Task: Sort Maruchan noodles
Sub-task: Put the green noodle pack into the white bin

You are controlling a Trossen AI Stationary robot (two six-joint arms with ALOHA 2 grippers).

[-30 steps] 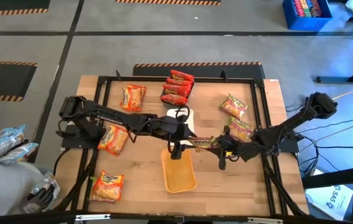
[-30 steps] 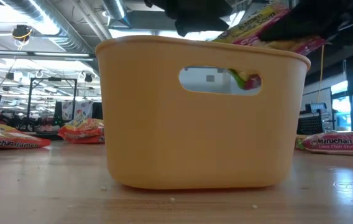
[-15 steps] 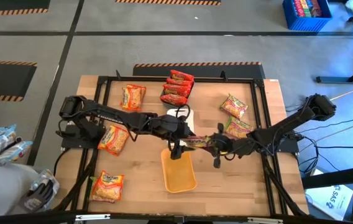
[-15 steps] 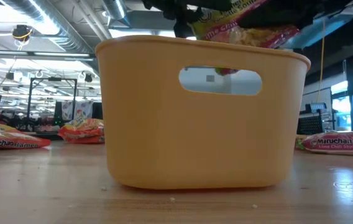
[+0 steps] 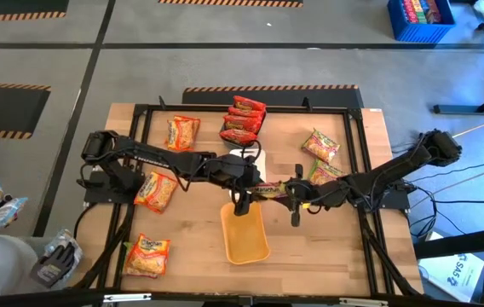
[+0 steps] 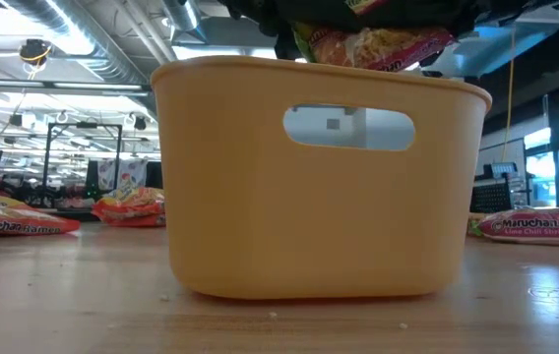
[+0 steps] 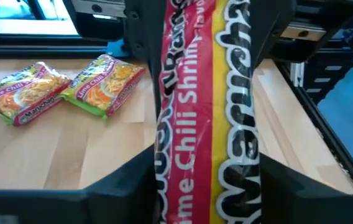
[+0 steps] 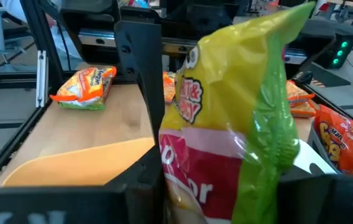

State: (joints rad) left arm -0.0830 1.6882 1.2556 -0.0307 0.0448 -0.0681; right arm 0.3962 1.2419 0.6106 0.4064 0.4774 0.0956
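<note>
Clasped one green-and-red packet [image 5: 268, 188] in the right pincer [image 5: 285, 190], clenched on the wrapper from both sides, as seen close up in the right wrist view [image 8: 238, 124]. Held it in the air, clear of the desk [image 5: 344, 247], just over the far end of the orange-yellow tray [image 5: 246, 243]. In the low view, hung it right above the tray's rim [image 6: 260, 197], not yet inside, with the printed face [image 6: 373, 44] turned toward the camera. Brought the left pincer [image 5: 254, 186] up against the same packet from the other side, wrapper [image 7: 207, 112] running lengthwise through the left wrist view; could not tell whether clenched on it or released.

Left the other noodles, except the red ones, lying flat on the desk. Counted three orange-yellow packets on the left side: one at the far edge [image 5: 182, 133], one under the left arm [image 5: 157, 190], one at the near left corner [image 5: 146, 255]. Saw red packets [image 5: 243, 119] heaped at the far middle. Found two more green-and-red packets on the right, one far [image 5: 320, 145] and one [image 5: 329, 174] partly beneath the right arm. Glimpsed a white tray [image 5: 244, 156] just beyond the two pincers, mostly hidden by the left arm.
</note>
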